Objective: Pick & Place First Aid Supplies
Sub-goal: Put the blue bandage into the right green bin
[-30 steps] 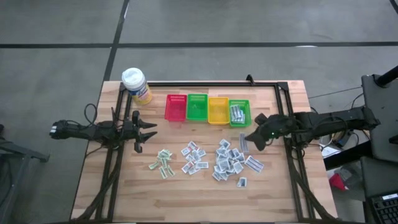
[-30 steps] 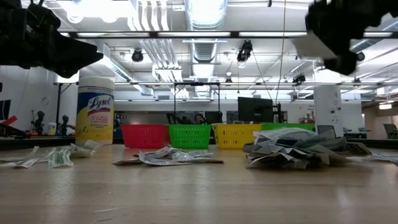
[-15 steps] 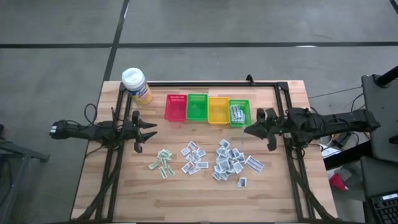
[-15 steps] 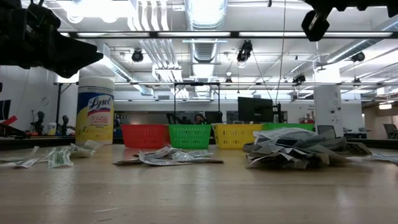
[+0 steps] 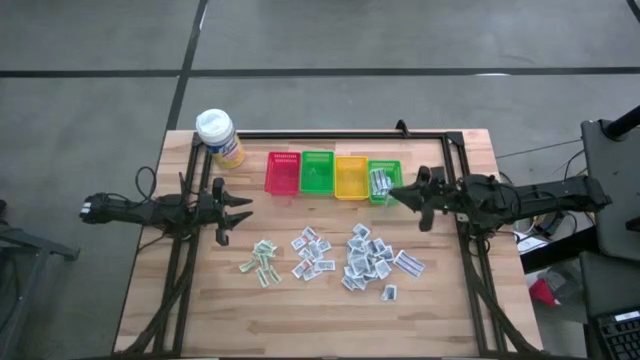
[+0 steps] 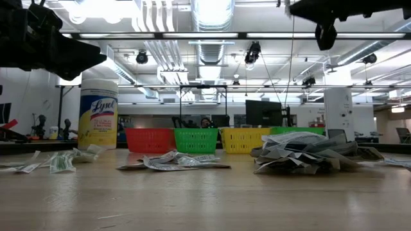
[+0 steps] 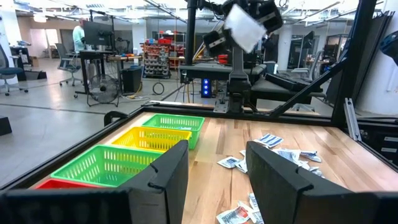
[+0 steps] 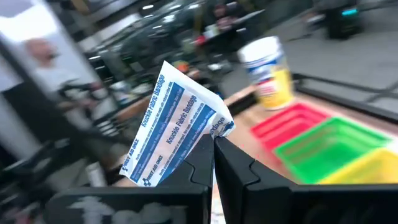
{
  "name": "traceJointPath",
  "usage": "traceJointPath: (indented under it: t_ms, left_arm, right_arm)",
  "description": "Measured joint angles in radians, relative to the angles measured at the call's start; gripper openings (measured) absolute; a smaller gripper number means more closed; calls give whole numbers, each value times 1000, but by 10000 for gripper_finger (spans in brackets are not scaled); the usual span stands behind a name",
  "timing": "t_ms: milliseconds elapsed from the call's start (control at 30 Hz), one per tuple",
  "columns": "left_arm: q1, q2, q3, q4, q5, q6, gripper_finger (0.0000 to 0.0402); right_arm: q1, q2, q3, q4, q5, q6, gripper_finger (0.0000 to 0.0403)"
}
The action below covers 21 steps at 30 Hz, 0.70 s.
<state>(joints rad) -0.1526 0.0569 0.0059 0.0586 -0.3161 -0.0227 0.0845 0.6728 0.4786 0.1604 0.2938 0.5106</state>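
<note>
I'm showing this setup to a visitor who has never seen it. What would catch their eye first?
Probably the row of four bright baskets at the far side of the wooden table, red, green, yellow, green, with a yellow wipes canister at the far left corner. In front of them lie scattered white packets. The right gripper is raised beside the rightmost green basket, shut on one packet; the left gripper waits open at the left.

Counted: four small plastic mesh baskets (image 5: pixel 334 176) (one red, two green, one yellow); one yellow white-capped wipes canister (image 5: pixel 219 137); dozens of flat white paper packets (image 5: pixel 372 258).
</note>
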Motion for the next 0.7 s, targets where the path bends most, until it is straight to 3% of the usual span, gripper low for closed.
traceJointPath:
  t_ms: [300,700]
  left_arm:
    - [0,0,0,0,0,0,158]
    - [0,0,0,0,0,0,158]
  right_arm:
    - [0,73,3,1,282,-24,8]
    - [0,101,3,-1,502,-56,8]
